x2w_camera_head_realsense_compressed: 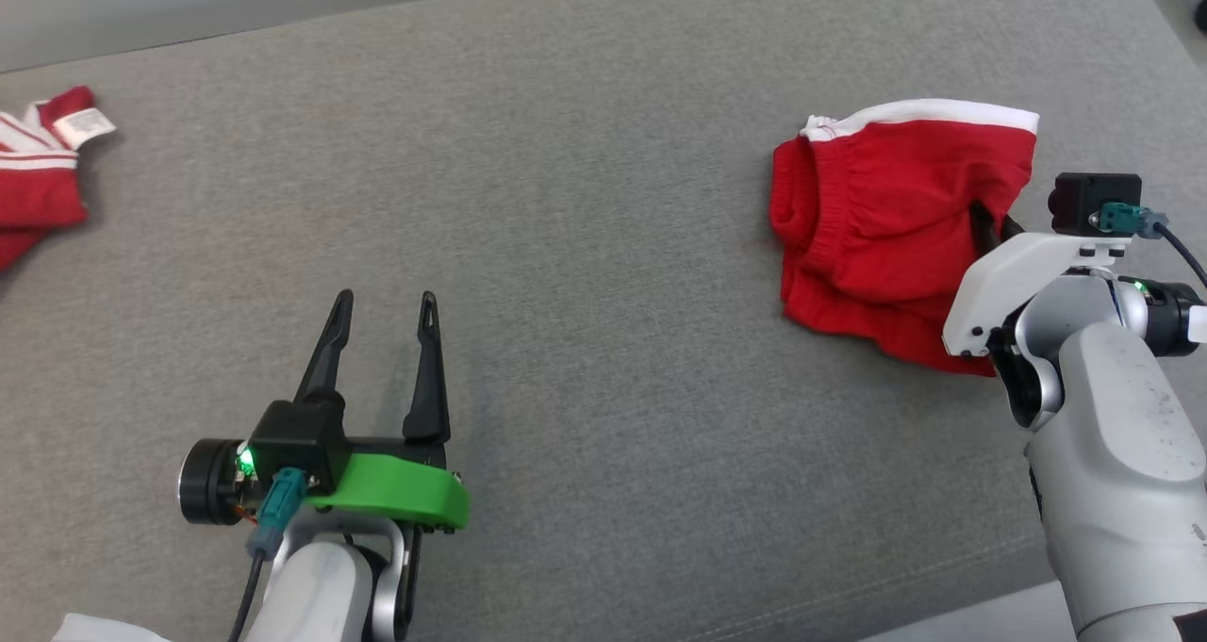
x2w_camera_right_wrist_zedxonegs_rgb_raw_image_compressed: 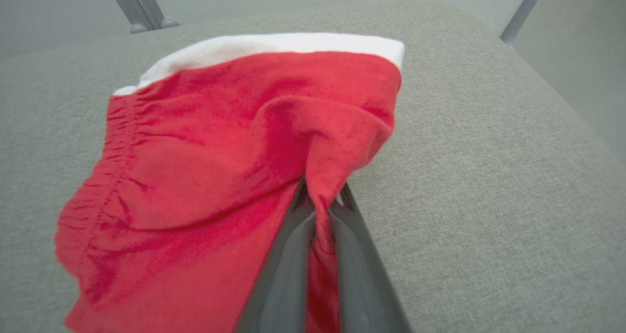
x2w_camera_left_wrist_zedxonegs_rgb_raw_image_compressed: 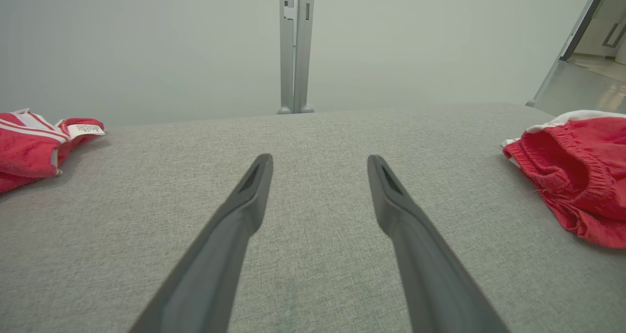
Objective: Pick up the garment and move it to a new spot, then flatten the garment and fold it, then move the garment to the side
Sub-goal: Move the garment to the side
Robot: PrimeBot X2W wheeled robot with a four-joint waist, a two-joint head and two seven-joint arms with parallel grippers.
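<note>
The garment point(x2w_camera_head_realsense_compressed: 886, 218) is a pair of red shorts with a white band, crumpled on the grey cushion at the right. My right gripper point(x2w_camera_head_realsense_compressed: 990, 227) is shut on a pinched fold of it near its right edge; in the right wrist view the red cloth point(x2w_camera_right_wrist_zedxonegs_rgb_raw_image_compressed: 220, 166) bunches up between the two dark fingers point(x2w_camera_right_wrist_zedxonegs_rgb_raw_image_compressed: 283, 269), where the gripper point(x2w_camera_right_wrist_zedxonegs_rgb_raw_image_compressed: 320, 201) closes. My left gripper point(x2w_camera_head_realsense_compressed: 385, 303) stands open over bare cushion at the lower left, far from the shorts. In the left wrist view that gripper point(x2w_camera_left_wrist_zedxonegs_rgb_raw_image_compressed: 318, 164) holds nothing, and the garment point(x2w_camera_left_wrist_zedxonegs_rgb_raw_image_compressed: 577, 176) lies at the right edge.
A second red garment with white stripes and a label point(x2w_camera_head_realsense_compressed: 38, 175) lies at the cushion's far left edge, also seen as a red heap point(x2w_camera_left_wrist_zedxonegs_rgb_raw_image_compressed: 34, 144) in the left wrist view. The grey cushion point(x2w_camera_head_realsense_compressed: 585, 246) spreads wide between the two. Metal posts point(x2w_camera_left_wrist_zedxonegs_rgb_raw_image_compressed: 295, 49) stand behind it.
</note>
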